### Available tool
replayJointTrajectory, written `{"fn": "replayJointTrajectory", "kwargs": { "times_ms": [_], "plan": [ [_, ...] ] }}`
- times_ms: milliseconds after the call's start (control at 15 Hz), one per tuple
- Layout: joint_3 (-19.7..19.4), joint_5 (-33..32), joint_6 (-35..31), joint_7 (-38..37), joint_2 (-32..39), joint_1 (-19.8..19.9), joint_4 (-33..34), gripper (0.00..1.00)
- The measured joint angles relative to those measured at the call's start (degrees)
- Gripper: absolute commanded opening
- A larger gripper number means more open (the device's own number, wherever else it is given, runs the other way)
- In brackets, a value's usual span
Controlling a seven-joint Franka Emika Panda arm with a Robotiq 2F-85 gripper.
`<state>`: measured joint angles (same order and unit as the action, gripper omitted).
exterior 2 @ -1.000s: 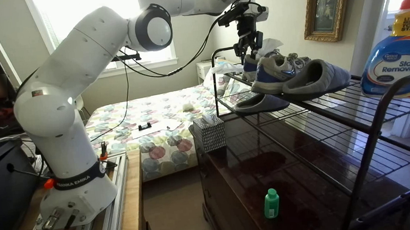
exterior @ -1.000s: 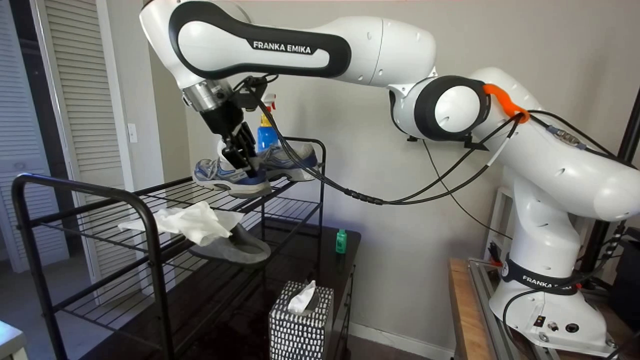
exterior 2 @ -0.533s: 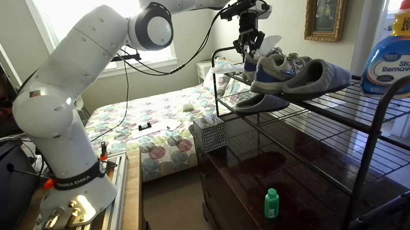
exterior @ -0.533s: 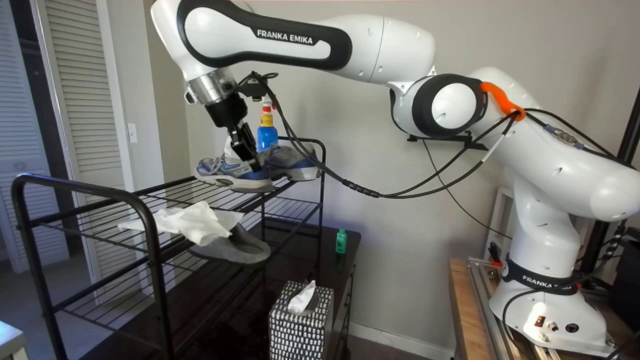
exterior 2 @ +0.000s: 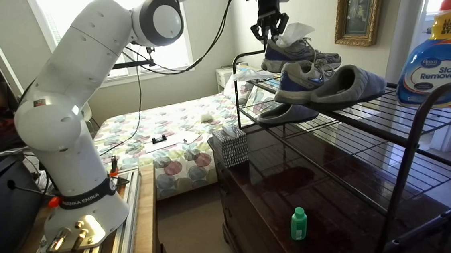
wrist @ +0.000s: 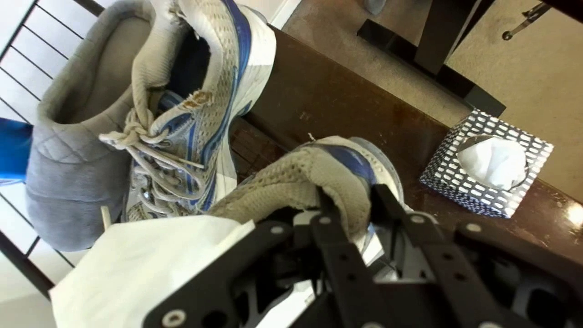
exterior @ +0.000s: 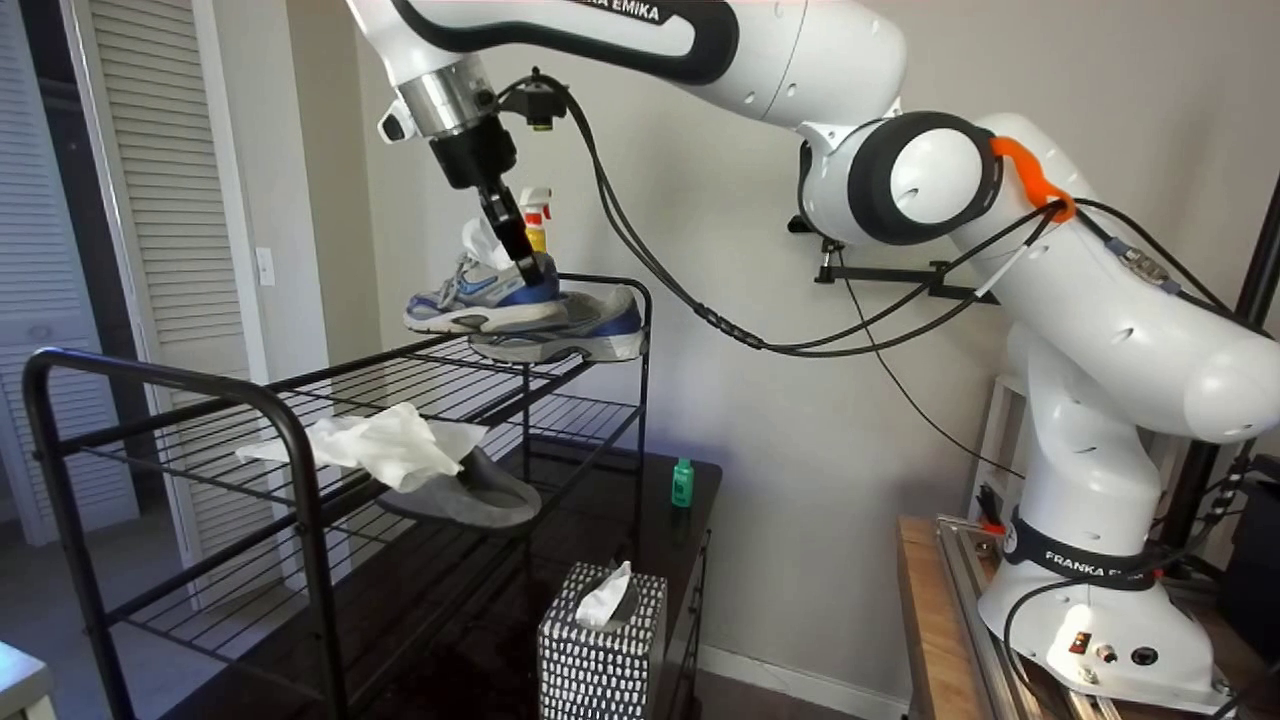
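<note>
My gripper (exterior: 530,272) is shut on the heel of a grey and blue sneaker (exterior: 490,300). It holds the sneaker above the top shelf of the black wire rack (exterior: 310,490). In the wrist view my fingers (wrist: 353,198) clamp the heel collar, one inside the shoe and one outside. White paper (wrist: 145,264) sticks out of the held sneaker; it also shows in an exterior view (exterior 2: 294,34). A matching sneaker (exterior 2: 298,82) stands on the top shelf beside it, against a grey slipper (exterior 2: 351,86). The held sneaker's toe is hidden in the wrist view.
A stain remover bottle (exterior 2: 437,59) stands on the top shelf. A second grey slipper (exterior: 470,495) is on the lower shelf, under white tissue (exterior: 390,445) on the top shelf. A patterned tissue box (exterior: 600,640) and green bottle (exterior 2: 299,224) stand on the dark dresser (exterior 2: 264,204).
My gripper has risen and lifted the sneaker off the top shelf, with the white paper in it. In an exterior view it has also shifted slightly right. The other shoes have not moved.
</note>
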<state>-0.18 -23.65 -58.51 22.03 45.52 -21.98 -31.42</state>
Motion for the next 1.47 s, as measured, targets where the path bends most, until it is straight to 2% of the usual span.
{"fn": "replayJointTrajectory", "kwargs": {
  "times_ms": [533,600,800,867,1133,1467],
  "plan": [
    [-0.39,-1.10,2.97,0.52,-5.98,-2.32,0.12,0.06],
    [-0.38,-1.10,3.48,0.03,-6.23,-2.58,0.12,0.25],
    [-0.39,-1.07,3.98,-0.60,-6.32,-2.49,-0.12,0.25],
    [-0.40,-1.07,3.98,-0.62,-6.31,-2.43,-0.26,0.06],
    [-0.41,-0.86,4.39,-0.64,-6.16,-2.11,-0.36,0.06],
    [-0.47,-0.09,11.23,-2.10,-10.05,-0.13,-0.31,0.06]
  ]
}}
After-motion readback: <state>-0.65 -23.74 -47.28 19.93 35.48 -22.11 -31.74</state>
